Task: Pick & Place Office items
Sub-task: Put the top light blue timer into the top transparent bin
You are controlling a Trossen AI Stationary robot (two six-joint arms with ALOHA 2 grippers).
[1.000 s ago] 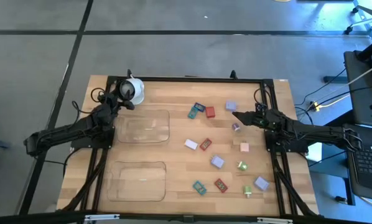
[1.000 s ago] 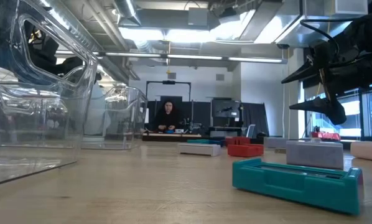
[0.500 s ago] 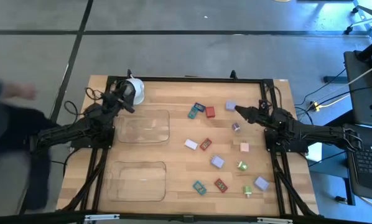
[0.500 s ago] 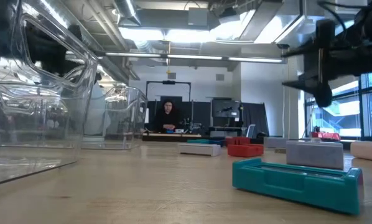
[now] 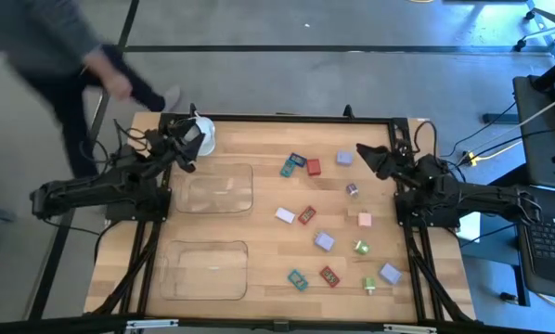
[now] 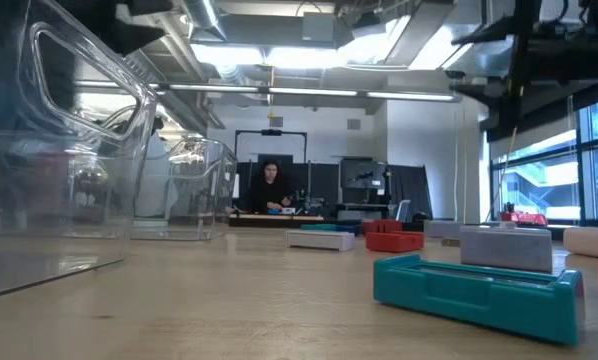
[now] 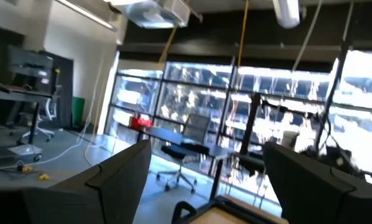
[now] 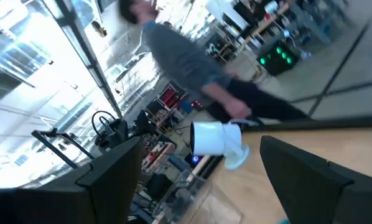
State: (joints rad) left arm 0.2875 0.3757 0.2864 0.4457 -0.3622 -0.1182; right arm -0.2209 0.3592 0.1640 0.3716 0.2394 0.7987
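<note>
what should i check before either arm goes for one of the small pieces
1. Left gripper open, empty: ok, by the white cup.
2. Right gripper open, empty: ok, beside the lavender block.
3. Clear trays free to receive: ok.
4. Pieces in reach, such as the red block: ok.
5. Person off the table: not ok, passing its far left corner.

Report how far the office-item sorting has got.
Done: nothing visible. Both clear trays look empty. In hand: nothing. The left gripper is open by the white cup, and the right gripper is open above the table's far right side, holding no piece. Left: all the small pieces, such as the red one and the lavender one, lie scattered on the wood.
</note>
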